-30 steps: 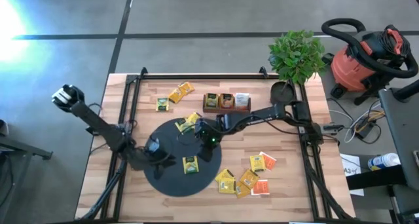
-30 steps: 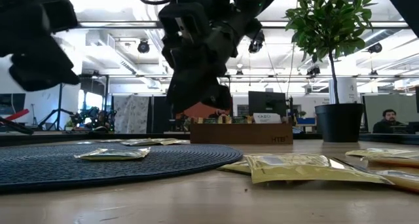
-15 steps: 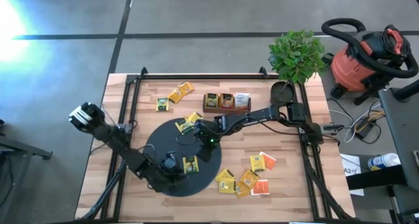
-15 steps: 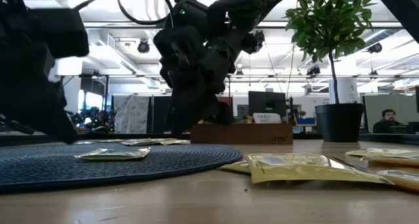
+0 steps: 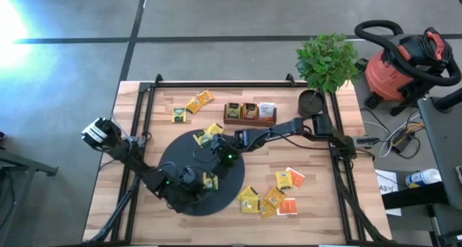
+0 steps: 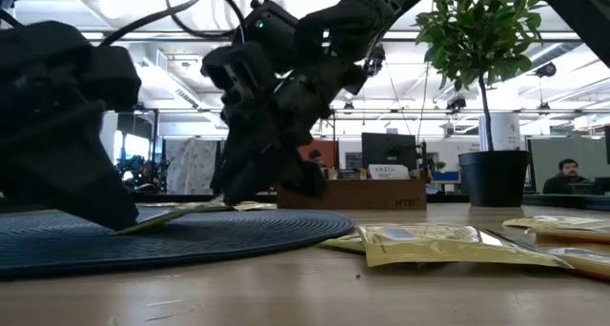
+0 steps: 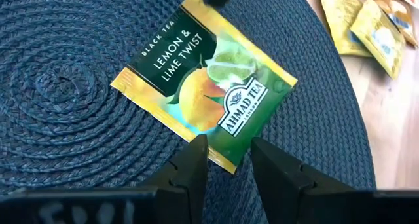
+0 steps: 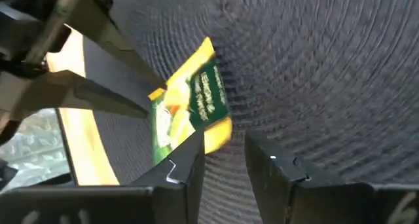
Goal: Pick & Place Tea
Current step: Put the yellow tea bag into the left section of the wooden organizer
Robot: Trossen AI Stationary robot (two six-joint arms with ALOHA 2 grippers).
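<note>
Our left fingers (image 7: 194, 168) stand spread, with one corner of a yellow-and-green sachet (image 7: 204, 86) lying in the gap between their tips; neither pad presses it. The right fingers (image 8: 183, 178) are spread too, and the sachet's near end shows in the gap between their tips, close to the left one.

Seen from above, the left gripper (image 5: 196, 182) is low over the black mat (image 5: 173, 157), with the sachet just at its 3 o'clock. The right gripper (image 5: 219, 159) sits close at the sachet's 1 o'clock. From desk height, the sachet is tilted: its low end is by the left gripper (image 6: 67, 145), its raised end by the tip of the right gripper (image 6: 238, 173). We cannot tell whether that tip touches it.

Room is tight between the two grippers. The mat lies bare from the sachet's 11 to 12 o'clock, and its rim is near at 5 o'clock. Two more sachets (image 5: 208, 135) rest on the rim at the mat's 12 o'clock. A loose heap (image 5: 263, 200) lies on the desk (image 5: 317, 211) off the mat at 4 o'clock, and others (image 5: 193, 105) lie at 11 o'clock. The wooden tray (image 5: 249, 113) stands beyond at 1 o'clock, well apart.
</note>
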